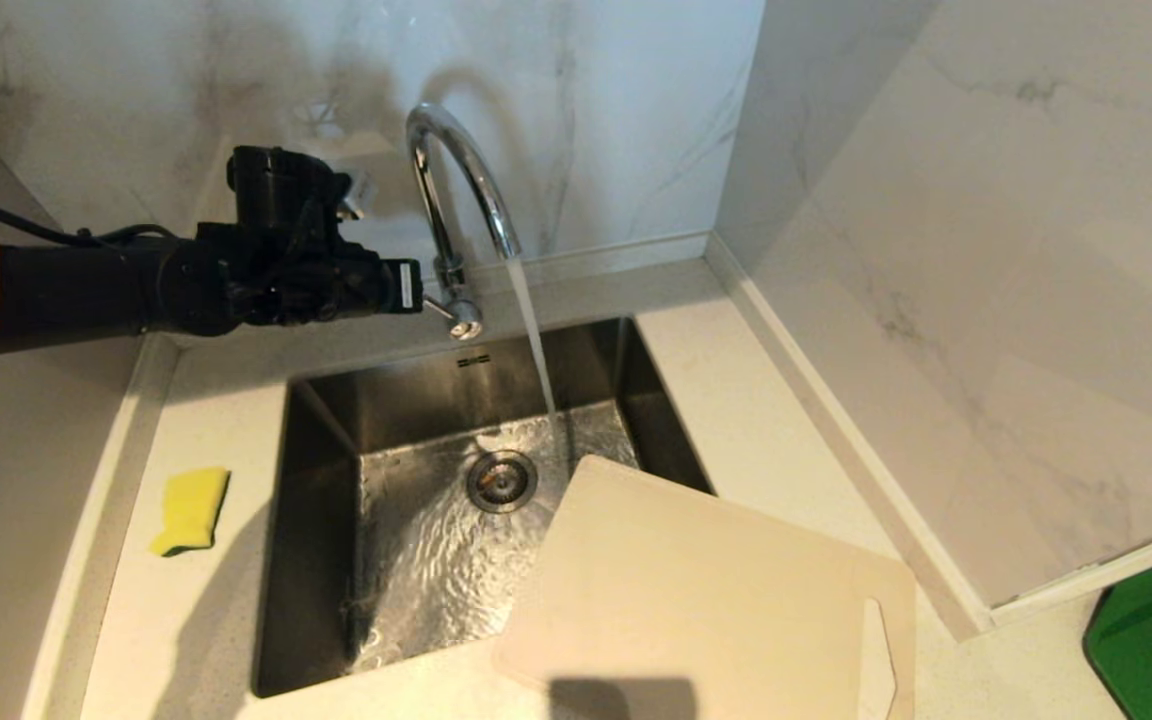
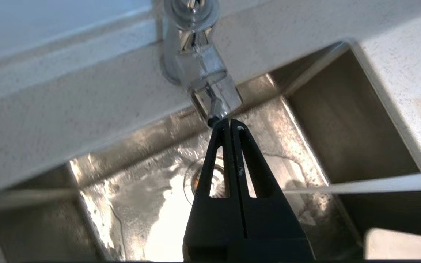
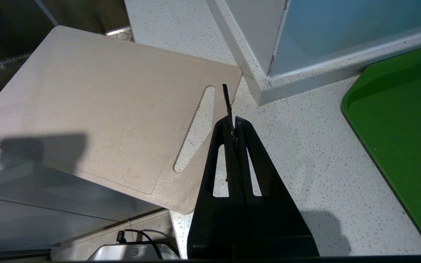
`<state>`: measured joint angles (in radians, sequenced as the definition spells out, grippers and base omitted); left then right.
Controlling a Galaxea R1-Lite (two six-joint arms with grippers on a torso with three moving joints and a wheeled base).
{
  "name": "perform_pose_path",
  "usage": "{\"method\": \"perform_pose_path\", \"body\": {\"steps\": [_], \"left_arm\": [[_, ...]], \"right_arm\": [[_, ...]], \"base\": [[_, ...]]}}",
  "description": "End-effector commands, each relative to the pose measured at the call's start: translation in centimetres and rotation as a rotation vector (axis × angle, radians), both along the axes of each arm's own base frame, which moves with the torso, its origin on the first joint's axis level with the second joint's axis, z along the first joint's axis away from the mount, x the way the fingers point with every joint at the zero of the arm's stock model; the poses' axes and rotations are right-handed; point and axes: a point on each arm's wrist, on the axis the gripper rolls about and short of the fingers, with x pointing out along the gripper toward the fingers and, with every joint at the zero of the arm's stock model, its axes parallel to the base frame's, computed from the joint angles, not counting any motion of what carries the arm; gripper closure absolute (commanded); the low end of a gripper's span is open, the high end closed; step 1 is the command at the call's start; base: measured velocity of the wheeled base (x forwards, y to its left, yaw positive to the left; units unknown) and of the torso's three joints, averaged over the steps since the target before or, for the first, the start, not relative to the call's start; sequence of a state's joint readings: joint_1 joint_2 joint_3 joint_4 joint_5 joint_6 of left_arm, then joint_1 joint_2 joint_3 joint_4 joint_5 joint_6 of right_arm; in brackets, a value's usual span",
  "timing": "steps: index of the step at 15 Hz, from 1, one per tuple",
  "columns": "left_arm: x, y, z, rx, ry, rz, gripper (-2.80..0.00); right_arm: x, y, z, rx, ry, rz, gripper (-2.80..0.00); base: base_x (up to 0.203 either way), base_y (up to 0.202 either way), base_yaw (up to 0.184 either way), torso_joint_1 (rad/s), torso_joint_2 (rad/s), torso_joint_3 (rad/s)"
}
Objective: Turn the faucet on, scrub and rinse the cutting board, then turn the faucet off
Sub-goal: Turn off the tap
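Head view high over sink (image 1: 336, 420); wrist views close, sharing cutting board (image 3: 97, 109).

Chrome faucet (image 1: 456, 190) running; beige cutting board (image 1: 706, 600) overhanging sink.

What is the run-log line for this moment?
tall chrome gooseneck faucet: running | left gripper: shut at lever | large beige plastic cutting board: unscrubbed, overhanging sink
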<state>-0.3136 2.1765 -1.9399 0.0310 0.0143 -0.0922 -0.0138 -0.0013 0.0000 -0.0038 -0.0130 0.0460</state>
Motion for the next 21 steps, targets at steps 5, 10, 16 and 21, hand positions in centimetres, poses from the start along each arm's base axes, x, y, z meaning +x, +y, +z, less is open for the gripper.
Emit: {"method": "perform_pose_path", "body": {"steps": [5,10,16,21], "left_arm": [[0.1,-0.1,-1.2,0.021,0.084,-0.004,0.0],[1.2,-0.4,-2.9,0.031,0.107,-0.002,0.0],[2.5,-0.8,-3.8,0.024,0.033,0.0,0.0],[2.9,-0.9,-4.0,0.039,0.005,0.0,0.0]], "right_arm": [[0.0,0.0,0.0,0.0,-0.001,-0.001,0.0],[0.0,0.0,0.0,0.0,-0.001,-0.001,0.0],[0.0,0.0,0.0,0.0,-0.001,-0.001,0.0],[0.0,0.0,0.0,0.0,-0.001,-0.001,0.0]], "base": [[0.0,0.0,0.0,0.0,0.0,0.0],[0.0,0.0,0.0,0.0,0.0,0.0],[0.0,0.0,0.0,0.0,0.0,0.0],[0.0,0.0,0.0,0.0,0.0,0.0]]}}
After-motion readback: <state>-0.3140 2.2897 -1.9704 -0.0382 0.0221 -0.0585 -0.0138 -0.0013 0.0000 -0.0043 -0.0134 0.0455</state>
